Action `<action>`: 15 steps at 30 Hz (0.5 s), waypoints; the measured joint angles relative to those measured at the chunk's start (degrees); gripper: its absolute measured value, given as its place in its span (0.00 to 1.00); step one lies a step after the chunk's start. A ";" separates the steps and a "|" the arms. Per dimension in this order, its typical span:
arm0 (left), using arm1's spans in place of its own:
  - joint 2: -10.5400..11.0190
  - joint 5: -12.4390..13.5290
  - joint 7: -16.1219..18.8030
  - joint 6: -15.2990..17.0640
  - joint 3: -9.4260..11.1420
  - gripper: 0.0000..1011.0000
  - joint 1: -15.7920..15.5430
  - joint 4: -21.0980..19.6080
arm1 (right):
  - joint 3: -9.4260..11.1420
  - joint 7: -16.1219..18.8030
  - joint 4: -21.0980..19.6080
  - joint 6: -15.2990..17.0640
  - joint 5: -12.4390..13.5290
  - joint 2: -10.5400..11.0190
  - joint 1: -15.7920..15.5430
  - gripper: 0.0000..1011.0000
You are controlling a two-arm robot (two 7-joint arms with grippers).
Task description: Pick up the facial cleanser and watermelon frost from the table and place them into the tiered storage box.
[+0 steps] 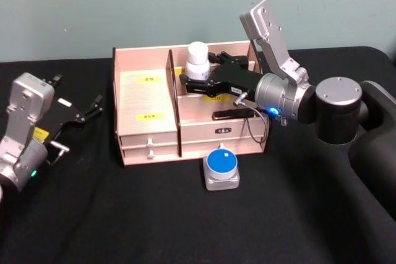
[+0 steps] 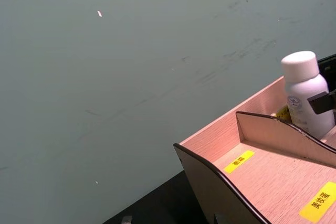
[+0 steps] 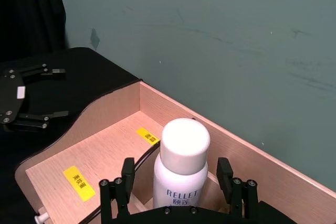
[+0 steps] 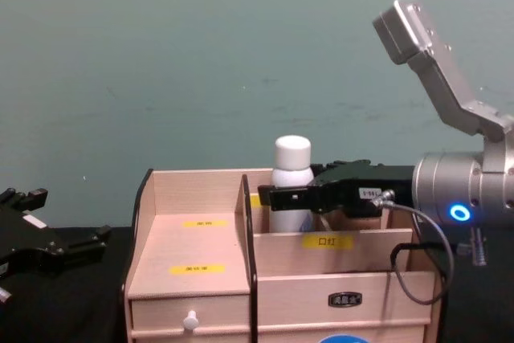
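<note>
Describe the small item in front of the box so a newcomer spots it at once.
Find the wooden storage box at the middle of the black table. Just in front of its right-hand drawers sits a small case: squarish silver body, round blue top. The other product, a white bottle, stands inside the box between the right gripper's open fingers.

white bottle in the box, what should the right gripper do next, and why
Probably draw the right gripper back, clear of the white bottle: it stands upright in the tiered storage box, the fingers apart from its sides. The blue-lidded jar sits before the box. The left gripper idles.
</note>
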 joint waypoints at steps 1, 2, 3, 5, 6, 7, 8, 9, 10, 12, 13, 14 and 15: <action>0.00 0.00 0.00 0.00 0.00 1.00 0.00 0.00 | 0.02 0.00 -0.45 0.17 -0.02 0.15 -0.15 0.99; 0.00 0.00 0.00 0.00 0.00 1.00 0.00 0.00 | 0.02 -0.01 -1.53 0.75 -0.05 0.56 -0.47 0.99; 0.00 0.00 0.00 0.00 0.00 1.00 0.00 0.00 | 0.01 -0.02 -2.38 1.12 -0.08 0.87 -0.71 0.99; 0.00 0.00 0.00 0.00 0.00 1.00 0.00 0.00 | -0.07 -0.04 -4.20 2.22 -0.24 1.56 -1.19 0.99; 0.00 0.00 0.00 0.00 0.00 1.00 0.00 0.00 | -0.15 -0.09 -6.25 3.39 -0.40 2.36 -1.73 0.99; 0.00 0.00 0.00 0.00 0.00 1.00 0.00 0.00 | -0.18 -0.14 -7.34 4.04 -0.47 2.79 -2.02 0.99; 0.00 0.00 0.00 0.00 0.00 1.00 0.00 0.00 | -0.23 -0.21 -8.65 4.72 -0.56 3.31 -2.38 0.99; 0.00 0.00 0.00 0.00 0.00 1.00 0.00 0.00 | -0.28 -0.36 -11.25 6.31 -0.70 4.39 -3.12 0.99; 0.00 0.00 0.00 0.00 0.00 1.00 0.00 0.00 | -0.29 -0.42 -12.67 7.22 -0.73 4.99 -3.54 0.99; 0.00 0.00 0.00 0.00 0.00 1.00 0.00 0.00 | -0.24 -0.54 -16.59 9.76 -0.72 6.68 -4.80 0.99; 0.00 0.00 0.00 0.00 0.00 1.00 0.00 0.00 | -0.17 -0.58 -18.10 10.74 -0.67 7.37 -5.33 0.99; 0.00 0.00 0.00 0.00 0.00 1.00 0.00 0.00 | -0.03 -0.64 -19.54 11.76 -0.55 8.03 -5.88 0.99; 0.00 0.00 0.00 0.00 0.00 1.00 0.00 0.00 | 0.30 -0.83 -22.28 13.64 -0.15 9.30 -7.02 0.99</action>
